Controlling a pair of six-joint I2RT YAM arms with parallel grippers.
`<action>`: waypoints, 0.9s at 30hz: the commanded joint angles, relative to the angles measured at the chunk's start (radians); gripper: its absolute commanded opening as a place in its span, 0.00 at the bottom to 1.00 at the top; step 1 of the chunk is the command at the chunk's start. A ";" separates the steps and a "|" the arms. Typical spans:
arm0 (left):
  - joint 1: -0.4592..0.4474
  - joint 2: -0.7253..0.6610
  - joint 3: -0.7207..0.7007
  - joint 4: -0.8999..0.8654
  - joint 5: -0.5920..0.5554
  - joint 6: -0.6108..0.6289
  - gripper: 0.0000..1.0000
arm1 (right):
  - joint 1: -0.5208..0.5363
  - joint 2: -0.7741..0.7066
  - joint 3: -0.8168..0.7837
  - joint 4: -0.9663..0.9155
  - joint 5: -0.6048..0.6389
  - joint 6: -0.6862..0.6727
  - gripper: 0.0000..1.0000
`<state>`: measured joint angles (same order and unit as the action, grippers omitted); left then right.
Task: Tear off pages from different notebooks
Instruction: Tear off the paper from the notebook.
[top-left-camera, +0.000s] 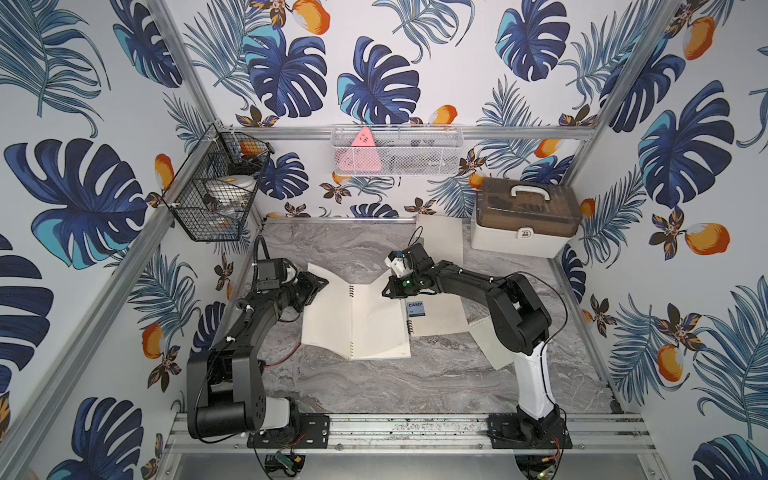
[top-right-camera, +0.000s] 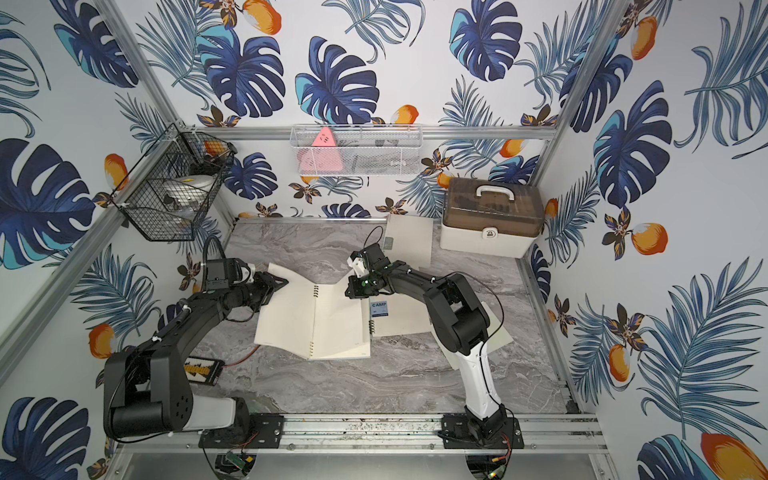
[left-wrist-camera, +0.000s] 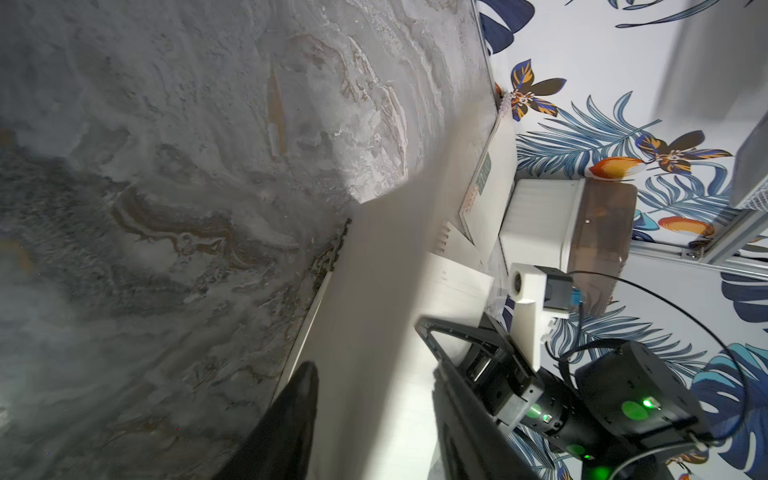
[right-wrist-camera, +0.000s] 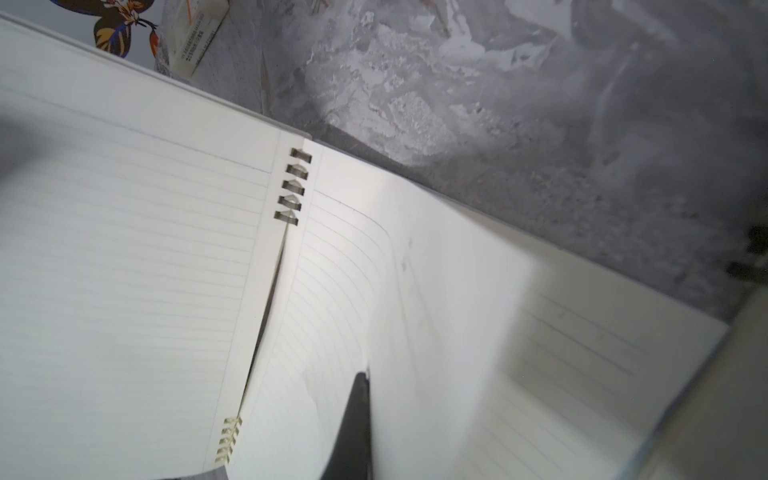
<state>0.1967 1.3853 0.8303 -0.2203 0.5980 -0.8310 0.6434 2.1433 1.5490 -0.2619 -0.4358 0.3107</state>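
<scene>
An open notebook (top-left-camera: 332, 324) lies flat in the middle of the marble table, lined pages up, gold spiral rings (right-wrist-camera: 293, 187) in its fold. My right gripper (right-wrist-camera: 368, 376) is shut on the far corner of the right-hand page (right-wrist-camera: 449, 291), which curls up off the stack; only one dark finger shows, the other is behind the sheet. In both top views that gripper (top-left-camera: 388, 289) hangs over the far right corner. My left gripper (left-wrist-camera: 372, 370) stands open over the left leaf near its far corner (top-left-camera: 318, 284). A closed notebook with a blue CAMP label (top-left-camera: 440, 320) lies right of the open one.
Another closed notebook (top-left-camera: 442, 245) lies at the back beside a white box with a brown lid (top-left-camera: 525, 220). A loose sheet (top-left-camera: 492, 345) lies under the right arm. A black wire basket (top-left-camera: 212, 191) and a white mesh basket (top-left-camera: 397, 151) hang on the walls.
</scene>
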 joint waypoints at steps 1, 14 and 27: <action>-0.002 -0.002 0.016 -0.042 -0.026 0.024 0.39 | 0.040 -0.001 0.049 -0.071 0.088 -0.081 0.00; -0.005 0.029 0.048 -0.109 -0.089 0.006 0.07 | 0.295 -0.131 -0.022 0.063 0.372 -0.363 0.00; -0.013 0.061 0.040 -0.131 -0.235 -0.070 0.00 | 0.463 -0.371 -0.349 0.325 0.318 -0.490 0.00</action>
<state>0.1829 1.4399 0.8711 -0.3569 0.4076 -0.8673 1.0863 1.8313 1.2469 -0.0429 -0.0780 -0.1558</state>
